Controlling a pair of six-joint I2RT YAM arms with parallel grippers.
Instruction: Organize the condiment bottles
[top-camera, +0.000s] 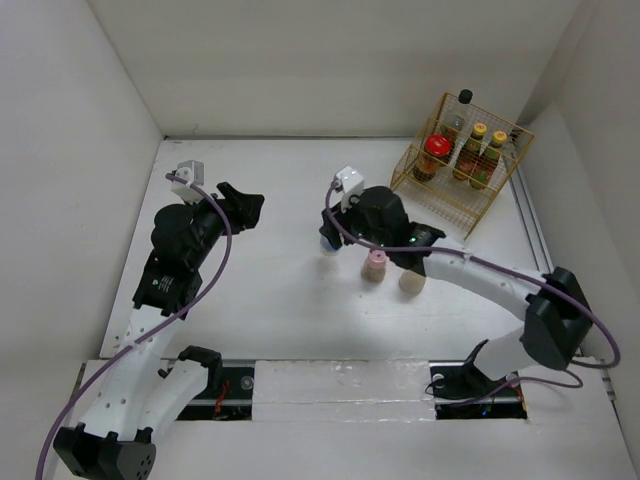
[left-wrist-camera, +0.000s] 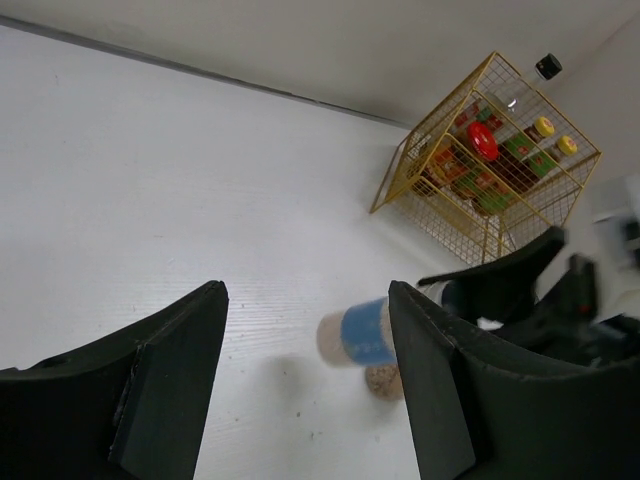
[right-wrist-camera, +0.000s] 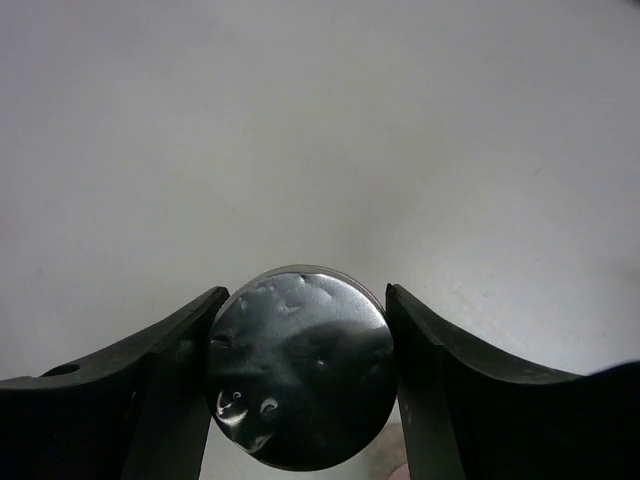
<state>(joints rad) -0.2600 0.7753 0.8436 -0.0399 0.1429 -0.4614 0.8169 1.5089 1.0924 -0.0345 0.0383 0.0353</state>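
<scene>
Silver-capped bottle (right-wrist-camera: 300, 380) is held above mid-worktop (top-camera: 280, 290), just left of the pink-capped bottle (top-camera: 375, 262) and cream-capped bottle (top-camera: 412, 283). The right hand (right-wrist-camera: 303, 293) grasps it, one finger on each side of the cap. Best to keep hold and carry it, clear of those neighbours, toward the yellow wire basket (top-camera: 470, 215) far right. Left hand (left-wrist-camera: 305, 292) is released and empty.

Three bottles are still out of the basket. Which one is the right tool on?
The silver-capped bottle, farthest left in the top view: the right tool grips its cap. The pink-capped bottle and the cream-capped bottle stand untouched.
</scene>
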